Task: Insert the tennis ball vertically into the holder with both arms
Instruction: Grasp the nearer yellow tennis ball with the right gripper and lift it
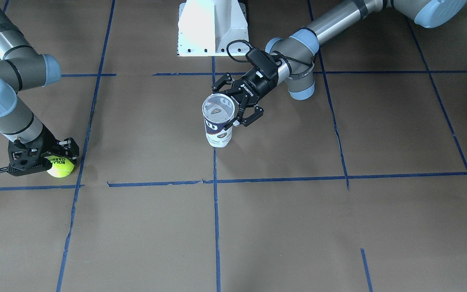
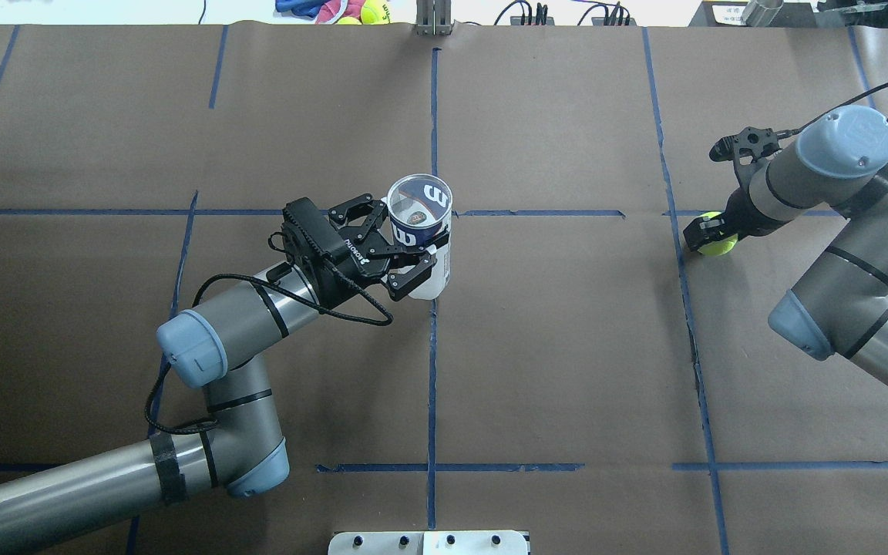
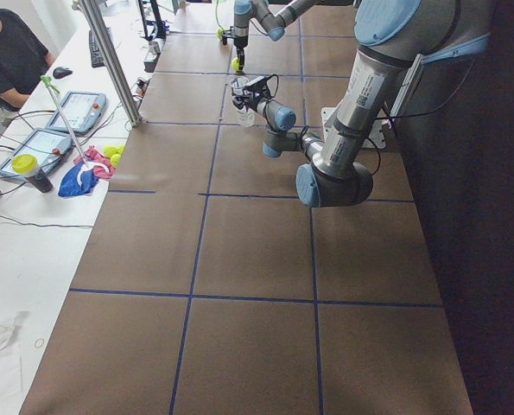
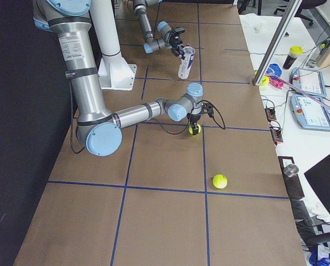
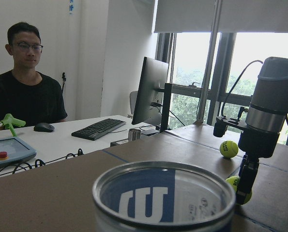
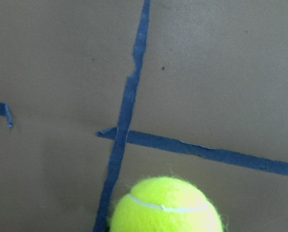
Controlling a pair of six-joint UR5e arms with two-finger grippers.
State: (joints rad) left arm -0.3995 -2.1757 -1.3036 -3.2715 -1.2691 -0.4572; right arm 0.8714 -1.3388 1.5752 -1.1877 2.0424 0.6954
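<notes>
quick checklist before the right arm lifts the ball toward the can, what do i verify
1. Can upright with its mouth facing up: ok.
2. Can empty, nothing over its mouth: ok.
3. Left gripper has a finger on each side of the can: ok.
4. Right gripper down over the ball: ok; whether it is clamped firmly: cannot tell.
5. Ball lifted off the table: not ok, it sits on the surface.
6. Table between ball and can free of things: ok; the spare ball lies well away from that line.
</notes>
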